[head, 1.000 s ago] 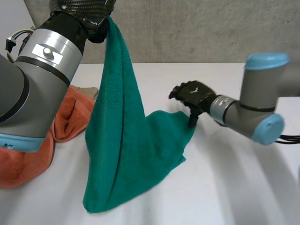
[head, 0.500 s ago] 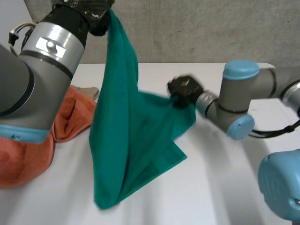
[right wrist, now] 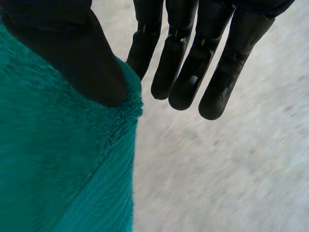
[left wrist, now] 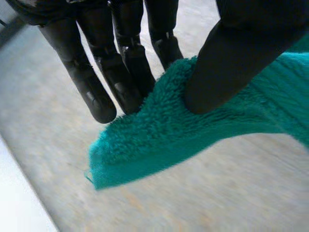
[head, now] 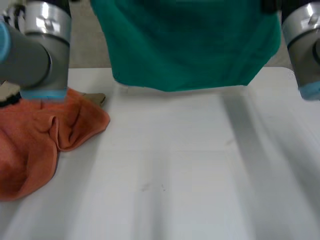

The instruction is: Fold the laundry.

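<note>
Green towel [head: 190,45] hangs spread above the surface's [head: 200,175] 12 o'clock edge, long axis running 9 to 3 o'clock, with the left hand [left wrist: 231,53] and right hand [right wrist: 63,53] each pinching a top corner.

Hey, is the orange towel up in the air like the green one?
No, the orange towel lies crumpled on the white table, while the green towel hangs above the table.

Hanging towel [head: 190,45]: 12 o'clock, above table [head: 200,175]. Crumpled cloth [head: 40,145]: 9 o'clock, on table. Left arm [head: 40,55]: 10 o'clock. Right arm [head: 302,45]: 2 o'clock.
</note>
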`<state>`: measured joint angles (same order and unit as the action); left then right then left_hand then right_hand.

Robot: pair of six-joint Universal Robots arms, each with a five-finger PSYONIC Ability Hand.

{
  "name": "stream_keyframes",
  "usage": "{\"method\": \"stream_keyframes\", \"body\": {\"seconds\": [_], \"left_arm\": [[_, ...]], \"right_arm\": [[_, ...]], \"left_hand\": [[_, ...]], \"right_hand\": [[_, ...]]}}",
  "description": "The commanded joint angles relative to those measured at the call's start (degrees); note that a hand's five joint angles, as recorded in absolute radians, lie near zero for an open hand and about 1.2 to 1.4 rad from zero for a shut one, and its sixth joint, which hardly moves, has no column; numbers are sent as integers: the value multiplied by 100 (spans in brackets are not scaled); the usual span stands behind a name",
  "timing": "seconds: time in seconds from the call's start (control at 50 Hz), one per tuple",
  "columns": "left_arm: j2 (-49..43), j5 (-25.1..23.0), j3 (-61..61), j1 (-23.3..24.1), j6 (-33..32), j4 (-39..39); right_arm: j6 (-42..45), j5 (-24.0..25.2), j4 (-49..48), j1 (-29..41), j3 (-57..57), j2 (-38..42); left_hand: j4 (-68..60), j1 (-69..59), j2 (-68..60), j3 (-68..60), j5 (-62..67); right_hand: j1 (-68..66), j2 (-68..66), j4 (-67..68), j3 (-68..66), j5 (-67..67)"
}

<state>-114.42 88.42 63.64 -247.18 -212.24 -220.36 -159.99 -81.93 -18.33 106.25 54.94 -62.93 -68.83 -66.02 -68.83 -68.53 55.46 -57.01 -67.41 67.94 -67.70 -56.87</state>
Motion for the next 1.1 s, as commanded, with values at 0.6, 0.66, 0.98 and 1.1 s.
{"method": "stream_keyframes", "body": {"seconds": [0.6,0.66,0.98,1.1], "left_arm": [[868,-158,4148,347,-450,960],[991,-158,4078,268,-101,1170],[650,-193,3208,-383,1844,2849],[201,-184,2883,-374,1853,3333]], "right_arm": [[1611,731,1657,-456,4253,-351],[1611,731,1639,-456,4270,-351],[1611,731,1586,-465,4314,-342],[1611,731,1569,-474,4306,-342]], "left_hand": [[4533,4251,4533,4503,-4196],[4599,4318,4599,4570,-4263],[4282,4000,4282,4252,-3945],[3676,3394,3676,3646,-3339]], "right_hand": [[-2299,-1259,1206,-1230,-1313],[-2299,-1259,1206,-1230,-1313],[-2299,-1259,1206,-1230,-1313],[-2299,-1259,1206,-1230,-1313]]}}
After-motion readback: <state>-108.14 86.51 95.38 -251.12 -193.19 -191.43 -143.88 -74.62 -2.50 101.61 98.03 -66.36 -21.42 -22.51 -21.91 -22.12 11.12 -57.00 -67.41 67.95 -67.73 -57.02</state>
